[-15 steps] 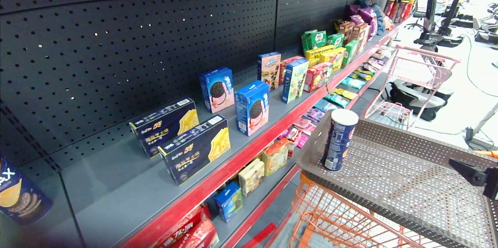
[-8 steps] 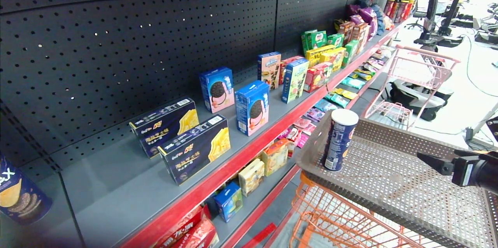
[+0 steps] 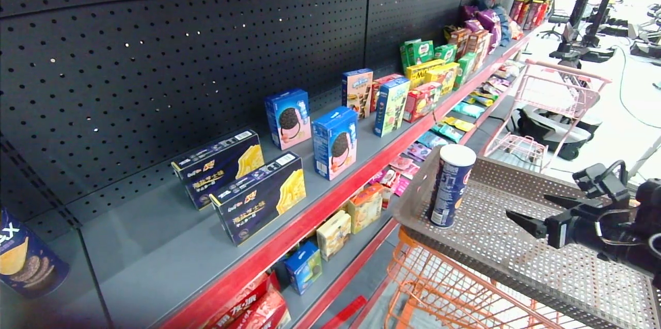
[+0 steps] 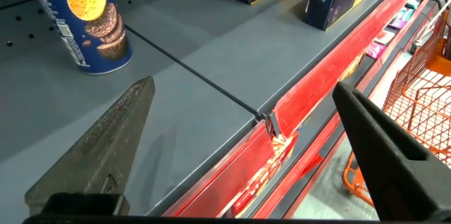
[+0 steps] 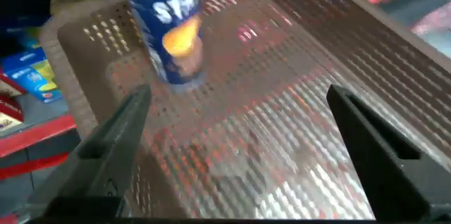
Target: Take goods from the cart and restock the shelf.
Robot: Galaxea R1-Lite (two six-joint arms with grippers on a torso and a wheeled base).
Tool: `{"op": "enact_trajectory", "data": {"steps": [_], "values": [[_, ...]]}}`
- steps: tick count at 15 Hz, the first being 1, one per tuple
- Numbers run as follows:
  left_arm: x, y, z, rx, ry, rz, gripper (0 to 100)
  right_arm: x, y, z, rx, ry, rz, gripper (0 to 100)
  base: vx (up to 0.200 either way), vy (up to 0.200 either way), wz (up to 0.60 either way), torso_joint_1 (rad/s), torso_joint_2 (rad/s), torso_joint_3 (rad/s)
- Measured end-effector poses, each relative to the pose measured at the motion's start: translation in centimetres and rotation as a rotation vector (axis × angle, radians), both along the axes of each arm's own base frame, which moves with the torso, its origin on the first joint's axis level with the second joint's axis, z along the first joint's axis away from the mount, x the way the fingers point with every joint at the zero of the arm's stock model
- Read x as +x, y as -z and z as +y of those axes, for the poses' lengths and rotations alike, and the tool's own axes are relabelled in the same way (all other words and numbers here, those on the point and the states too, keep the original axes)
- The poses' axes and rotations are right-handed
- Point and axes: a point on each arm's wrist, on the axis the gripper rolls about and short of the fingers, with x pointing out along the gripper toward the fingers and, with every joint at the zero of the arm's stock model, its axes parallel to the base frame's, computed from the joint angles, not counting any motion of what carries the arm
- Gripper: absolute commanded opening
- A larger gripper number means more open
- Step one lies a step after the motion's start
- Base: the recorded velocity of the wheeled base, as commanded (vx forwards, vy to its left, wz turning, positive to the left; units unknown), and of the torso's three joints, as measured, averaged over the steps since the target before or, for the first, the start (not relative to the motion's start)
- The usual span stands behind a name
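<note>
At the head view's lower right, the perforated tray (image 3: pixel 521 251) atop the cart (image 3: pixel 439 287) holds one upright blue chip canister (image 3: pixel 450 187), the right gripper (image 3: pixel 525 205) spread wide nearby, the left gripper (image 4: pixel 244 83) likewise spread over the shelf (image 4: pixel 204 118).

Black pegboard back wall (image 3: pixel 206 60), bright, perhaps white floor (image 3: pixel 604 156)

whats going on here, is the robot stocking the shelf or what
Yes, it is a restocking job, caught before the pick. The right gripper is open above the perforated tray on top of the orange cart, pointing toward the blue chip can that stands upright near the tray's corner. The left gripper is open over the grey shelf, near a second chip can already standing there. Neither gripper holds anything.
</note>
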Motion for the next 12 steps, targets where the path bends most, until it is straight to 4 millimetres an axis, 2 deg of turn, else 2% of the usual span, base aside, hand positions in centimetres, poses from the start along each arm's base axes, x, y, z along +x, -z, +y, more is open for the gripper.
{"op": "enact_trajectory", "data": {"steps": [6, 8, 12], "values": [[0.0, 0.0, 0.0, 0.000, 0.000, 0.000, 100, 7.5, 0.3, 3.9, 0.003, -0.096, -0.091, 100, 0.000, 0.000, 0.00, 0.000, 0.00, 0.000], [0.0, 0.0, 0.0, 0.000, 0.000, 0.000, 100, 8.6, 1.1, 5.2, 0.028, -0.121, -0.084, 100, 0.000, 0.000, 0.00, 0.000, 0.00, 0.000], [0.0, 0.0, 0.0, 0.000, 0.000, 0.000, 100, 9.5, 2.5, 7.2, 0.036, -0.171, -0.087, 100, 0.000, 0.000, 0.00, 0.000, 0.00, 0.000]]}}
